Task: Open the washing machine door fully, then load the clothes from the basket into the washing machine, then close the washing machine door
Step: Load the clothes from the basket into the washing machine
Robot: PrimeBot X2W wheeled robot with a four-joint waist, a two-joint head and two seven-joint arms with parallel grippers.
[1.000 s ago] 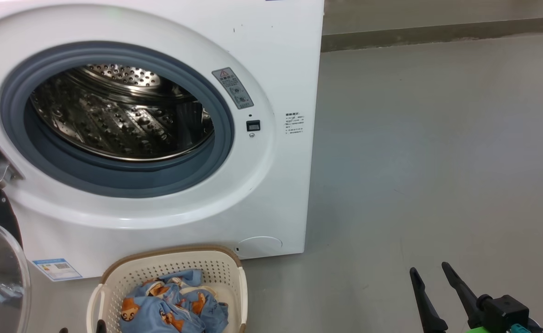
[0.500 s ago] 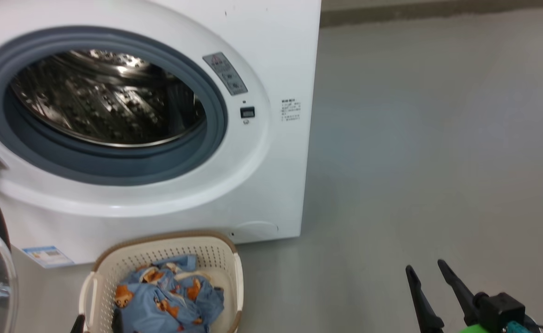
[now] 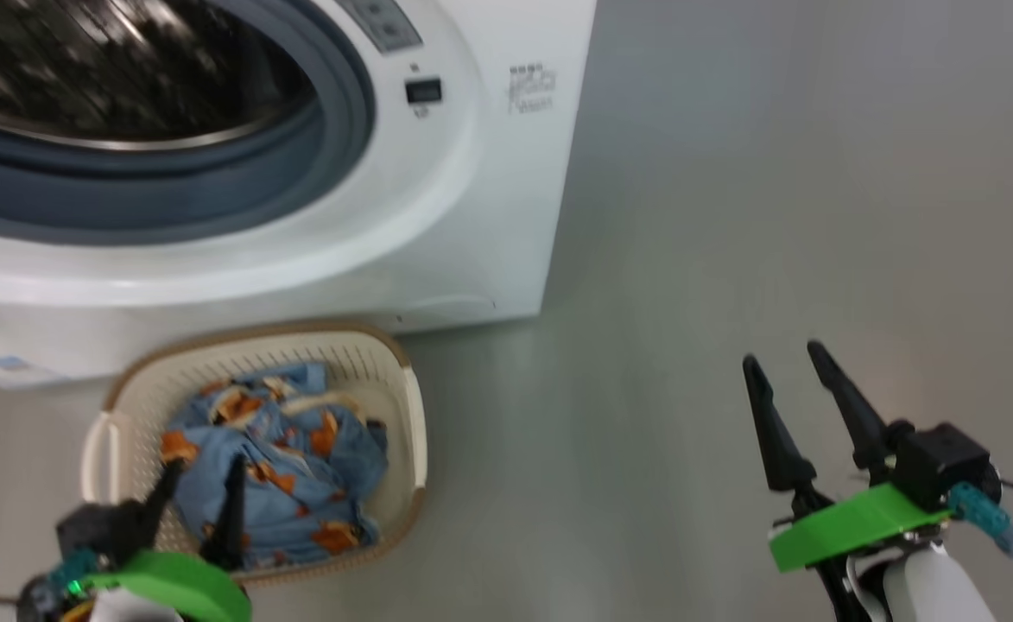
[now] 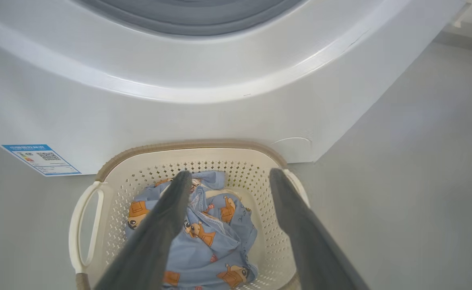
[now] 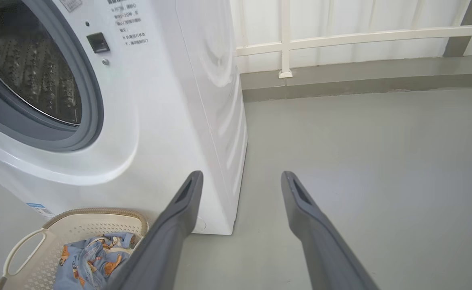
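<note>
The white washing machine (image 3: 471, 216) fills the upper left of the head view, and its steel drum (image 3: 109, 78) stands uncovered inside the grey gasket. Its door is out of view. On the floor before it sits the cream basket (image 3: 411, 406) holding the light blue clothes (image 3: 299, 484) with orange prints. My left gripper (image 3: 204, 466) hangs open well above the clothes, apart from them, with nothing between its fingers. In the left wrist view the left gripper (image 4: 231, 174) points down into the basket (image 4: 191, 144) at the clothes (image 4: 203, 237). My right gripper (image 3: 781, 356) is open and empty over bare floor to the right.
Grey floor (image 3: 774, 216) stretches to the right of the machine. In the right wrist view a white railing (image 5: 340, 36) and a low kerb run along the back. A blue label sticker (image 4: 40, 158) sits low on the machine's front.
The head camera has tipped downward, so the machine and basket slid up the picture. My left gripper has come down into view over the basket. Both grippers stay open.
</note>
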